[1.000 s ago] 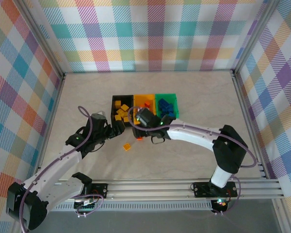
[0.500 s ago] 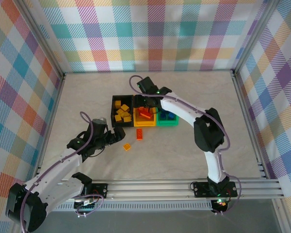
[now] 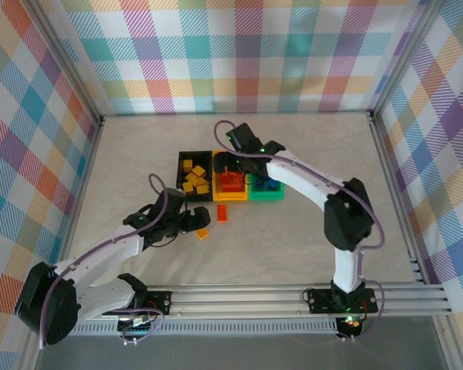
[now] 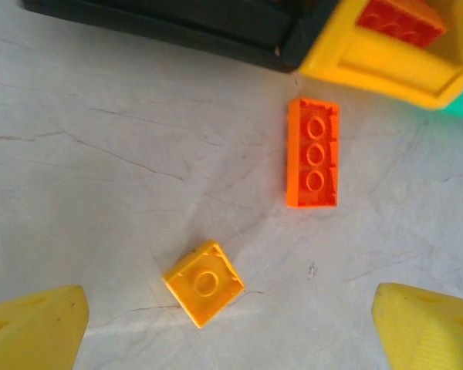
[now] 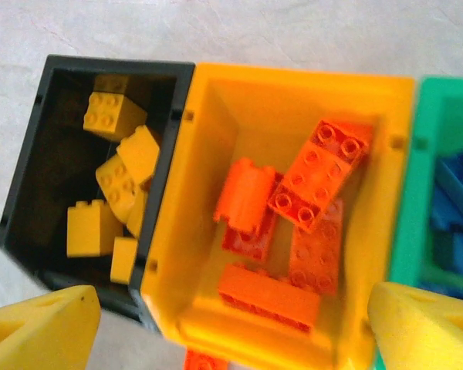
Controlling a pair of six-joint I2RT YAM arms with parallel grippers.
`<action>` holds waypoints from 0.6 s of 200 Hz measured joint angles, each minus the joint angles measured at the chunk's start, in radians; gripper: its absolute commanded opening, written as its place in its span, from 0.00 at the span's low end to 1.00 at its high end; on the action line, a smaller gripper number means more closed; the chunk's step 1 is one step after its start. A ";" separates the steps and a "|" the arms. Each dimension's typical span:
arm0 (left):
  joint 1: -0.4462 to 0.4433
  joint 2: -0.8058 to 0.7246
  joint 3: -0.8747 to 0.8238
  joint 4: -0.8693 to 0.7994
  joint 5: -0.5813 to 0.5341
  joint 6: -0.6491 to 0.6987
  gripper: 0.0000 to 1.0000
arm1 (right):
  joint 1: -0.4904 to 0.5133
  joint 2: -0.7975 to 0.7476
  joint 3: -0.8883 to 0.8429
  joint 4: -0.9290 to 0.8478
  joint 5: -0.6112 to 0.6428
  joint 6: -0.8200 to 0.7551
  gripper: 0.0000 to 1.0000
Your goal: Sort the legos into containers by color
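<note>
Wears white shells along the links of the left arm [image 3: 96,258] and right arm [image 3: 302,177], black housings at joints and bases, a purplish-grey cable [image 3: 216,131] looping beside each, a green light [image 3: 256,149] near the right wrist, and blunt yellow fingers [image 4: 38,320] on the left end effector [image 4: 231,327] and right end effector [image 5: 231,327].

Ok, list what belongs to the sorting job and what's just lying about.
Job: loose yellow brick, loose orange brick, black bin, yellow bin, green bin, binned bricks.
Just there: table, plaid walls, metal rail.
</note>
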 measured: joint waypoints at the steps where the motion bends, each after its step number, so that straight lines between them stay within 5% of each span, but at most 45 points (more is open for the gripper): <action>1: -0.006 0.006 0.002 0.002 -0.002 0.000 0.95 | 0.000 -0.005 -0.005 0.002 0.000 0.001 0.90; 65: -0.171 0.275 0.114 0.103 -0.129 0.030 0.94 | 0.000 -0.367 -0.455 0.125 -0.013 0.063 0.91; 120: -0.221 0.504 0.270 0.122 -0.227 0.069 0.85 | 0.000 -0.543 -0.621 0.143 0.003 0.090 0.92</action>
